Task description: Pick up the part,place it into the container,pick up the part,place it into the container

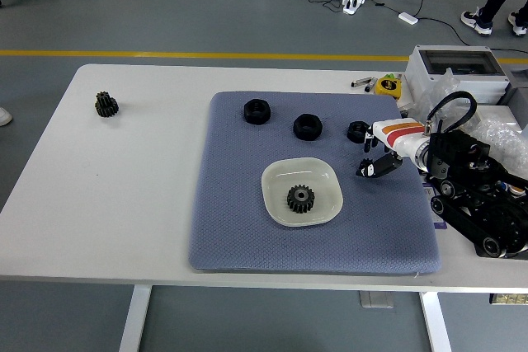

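A white bowl sits in the middle of the blue-grey mat, and a black gear lies in it. My right hand, white with orange stripes, hovers over the mat just right of the bowl. Its fingers are spread, with the upper fingertips well apart from the lower one. The lower fingertip rests where a small dark gear lay, and that gear is now mostly hidden. Three black nuts lie on the mat's far part. The left arm is out of view.
Another black gear stands alone on the bare table at far left. A grey box, clear plastic bags and a yellow item crowd the right edge. A person's feet show on the floor at top right.
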Available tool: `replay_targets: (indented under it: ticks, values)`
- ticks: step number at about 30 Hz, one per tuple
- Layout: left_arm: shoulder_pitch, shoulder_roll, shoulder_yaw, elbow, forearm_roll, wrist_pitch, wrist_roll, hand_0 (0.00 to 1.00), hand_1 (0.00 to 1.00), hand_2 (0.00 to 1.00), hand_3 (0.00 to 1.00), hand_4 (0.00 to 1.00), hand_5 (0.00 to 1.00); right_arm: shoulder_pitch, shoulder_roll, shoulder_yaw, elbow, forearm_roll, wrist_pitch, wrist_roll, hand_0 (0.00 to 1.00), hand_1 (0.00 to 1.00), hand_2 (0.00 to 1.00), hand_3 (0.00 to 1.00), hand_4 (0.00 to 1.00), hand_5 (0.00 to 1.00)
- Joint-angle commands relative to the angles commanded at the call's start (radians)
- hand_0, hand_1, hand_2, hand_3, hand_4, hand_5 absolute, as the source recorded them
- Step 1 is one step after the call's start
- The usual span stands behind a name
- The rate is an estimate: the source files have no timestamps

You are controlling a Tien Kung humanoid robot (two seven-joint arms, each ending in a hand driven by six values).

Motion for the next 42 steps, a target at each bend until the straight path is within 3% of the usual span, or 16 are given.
replay_targets:
  ticks: [15,16,21,22,33,34,39,40,42]
  values:
    - [-0.003,0.000,-0.003,0.000,0.004,-0.001,0.001,0.670,0.640,0.637,0.591,0.643,0.587,-0.002,0.018,-0.043,-0.056,0.035,-0.058,-0.006,0.251,0.469,0.615,0.566,0.907,0.452]
    - [-0.003,0.000,-0.004,0.000,0.005,-0.001,0.001,0.670,0.637,0.637,0.591,0.643,0.589,-0.003,0.018,-0.043,-0.057,0.035,-0.063,-0.008,0.228,0.438,0.543,0.541,0.867,0.427]
    - [-0.005,0.003,0.000,0.000,0.000,-0.001,-0.001,0.670,0.637,0.637,0.591,0.643,0.589,-0.005,0.020,-0.050,-0.065,0.041,-0.067,-0.006,0.228,0.438,0.543,0.541,0.867,0.427]
    - [-0.006,0.003,0.001,0.000,0.000,-0.001,-0.002,0.670,0.638,0.637,0.591,0.643,0.589,-0.005,0.021,-0.052,-0.065,0.043,-0.067,-0.005,0.214,0.405,0.491,0.529,0.847,0.415]
    - [-0.007,0.002,-0.003,0.000,0.005,-0.003,0.000,0.670,0.637,0.638,0.592,0.643,0.589,-0.012,0.025,-0.066,-0.076,0.061,-0.088,0.003,0.193,0.381,0.461,0.511,0.813,0.413]
    - [-0.006,0.003,-0.007,0.000,0.009,-0.003,0.001,0.670,0.635,0.637,0.591,0.643,0.588,-0.012,0.027,-0.067,-0.077,0.062,-0.097,0.002,0.158,0.313,0.419,0.489,0.759,0.425]
    - [-0.005,0.007,-0.010,0.002,0.012,-0.002,0.000,0.670,0.635,0.637,0.591,0.643,0.588,-0.013,0.029,-0.072,-0.078,0.054,-0.115,0.000,0.158,0.313,0.419,0.489,0.759,0.425]
    - [-0.005,0.007,-0.009,0.002,0.012,-0.002,0.000,0.670,0.635,0.636,0.591,0.643,0.588,-0.013,0.030,-0.073,-0.078,0.052,-0.117,0.000,0.089,0.211,0.322,0.438,0.778,0.350]
    - [-0.006,0.007,-0.008,0.001,0.011,-0.002,-0.001,0.670,0.635,0.636,0.591,0.643,0.588,-0.014,0.030,-0.075,-0.078,0.050,-0.119,0.000,0.089,0.211,0.322,0.438,0.778,0.350]
